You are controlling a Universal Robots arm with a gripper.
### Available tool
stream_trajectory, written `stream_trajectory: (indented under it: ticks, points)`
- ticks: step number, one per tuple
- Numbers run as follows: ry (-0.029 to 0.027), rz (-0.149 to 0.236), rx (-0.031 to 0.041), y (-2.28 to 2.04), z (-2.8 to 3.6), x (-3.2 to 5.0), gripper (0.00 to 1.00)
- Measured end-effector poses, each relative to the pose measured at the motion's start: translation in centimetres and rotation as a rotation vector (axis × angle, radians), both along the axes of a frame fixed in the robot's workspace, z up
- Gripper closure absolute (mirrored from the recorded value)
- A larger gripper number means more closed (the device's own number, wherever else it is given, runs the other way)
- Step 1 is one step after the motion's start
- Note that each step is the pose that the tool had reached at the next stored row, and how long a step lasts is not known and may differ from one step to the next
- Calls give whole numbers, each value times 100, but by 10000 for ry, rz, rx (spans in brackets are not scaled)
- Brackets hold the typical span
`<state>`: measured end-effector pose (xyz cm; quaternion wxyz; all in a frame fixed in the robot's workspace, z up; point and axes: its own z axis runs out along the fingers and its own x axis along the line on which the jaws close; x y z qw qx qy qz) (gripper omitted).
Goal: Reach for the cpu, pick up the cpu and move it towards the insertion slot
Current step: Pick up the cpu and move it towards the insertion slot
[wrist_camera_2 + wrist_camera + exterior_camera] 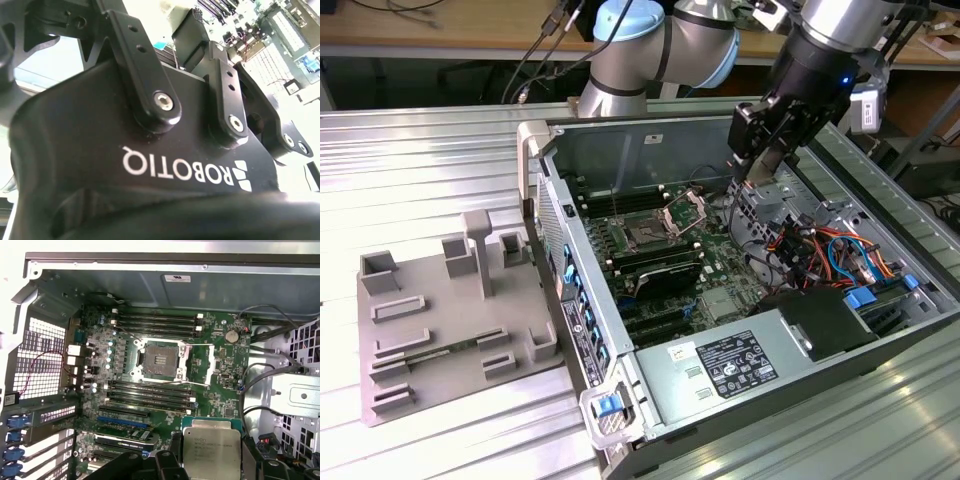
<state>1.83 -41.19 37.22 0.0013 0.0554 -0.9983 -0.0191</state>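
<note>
The cpu (212, 452), a flat square chip with a silver metal top, sits between the black fingers (176, 455) of my gripper (212, 460), which is shut on its edges. The insertion slot (160, 360) is a dark square socket on the green board, its steel bracket (202, 365) swung open beside it. In the exterior view my gripper (767, 172) hangs over the open case, to the exterior view's right of the insertion slot (648, 236) and higher than it. The second wrist view looks along the gripper's black housing (125, 150).
Long black memory slots (150, 320) flank the socket on both sides. A grey power-supply box (740, 365) and a drive cage with coloured cables (830, 250) stand inside the case. A grey plastic tray (450, 320) lies on the ribbed metal table, left of the case wall (555, 230).
</note>
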Motion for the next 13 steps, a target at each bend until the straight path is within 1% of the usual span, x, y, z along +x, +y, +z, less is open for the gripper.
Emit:
stream_trajectory:
  ticks: [4, 7, 13]
  points:
    - [0, 1, 1, 0, -11, 11, 45]
    - [0, 0, 0, 1, -32, 14, 45]
    - [0, 1, 1, 15, -58, 14, 45]
